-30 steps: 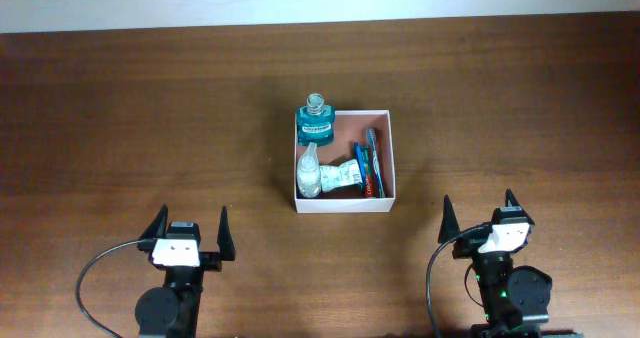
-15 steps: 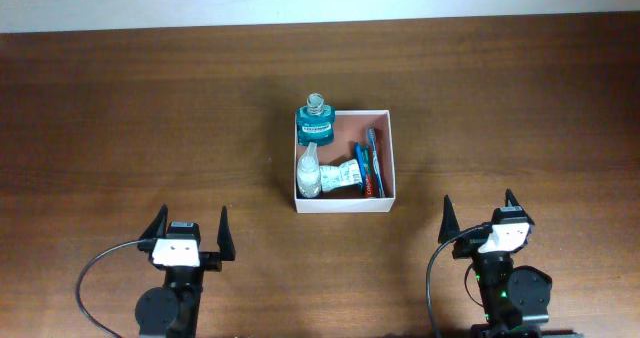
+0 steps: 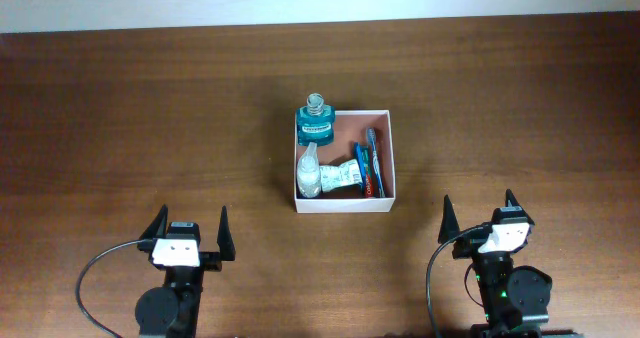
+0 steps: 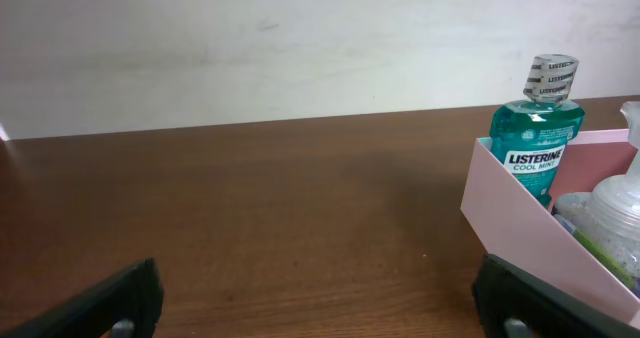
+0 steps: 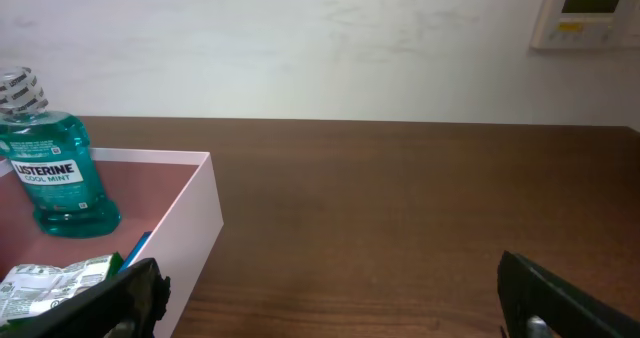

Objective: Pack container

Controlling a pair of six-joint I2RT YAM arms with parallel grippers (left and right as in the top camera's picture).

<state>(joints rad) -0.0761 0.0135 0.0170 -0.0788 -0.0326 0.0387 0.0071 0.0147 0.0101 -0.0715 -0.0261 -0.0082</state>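
The container [image 3: 385, 126] is a square white-walled box with a pinkish inside, at the table's middle. In it stand a teal Listerine bottle [image 3: 315, 123] at the back left and a clear bottle [image 3: 310, 175] at the front left. A crumpled white tube [image 3: 343, 174] and a blue-and-red toothbrush pack [image 3: 370, 158] lie beside them. The container also shows in the left wrist view [image 4: 515, 223] and in the right wrist view [image 5: 185, 223]. My left gripper [image 3: 187, 235] is open and empty near the front left. My right gripper [image 3: 482, 216] is open and empty near the front right.
The brown wooden table [image 3: 150, 118] ends at a white wall at the back. A white wall device [image 5: 592, 10] hangs at the right in the right wrist view.
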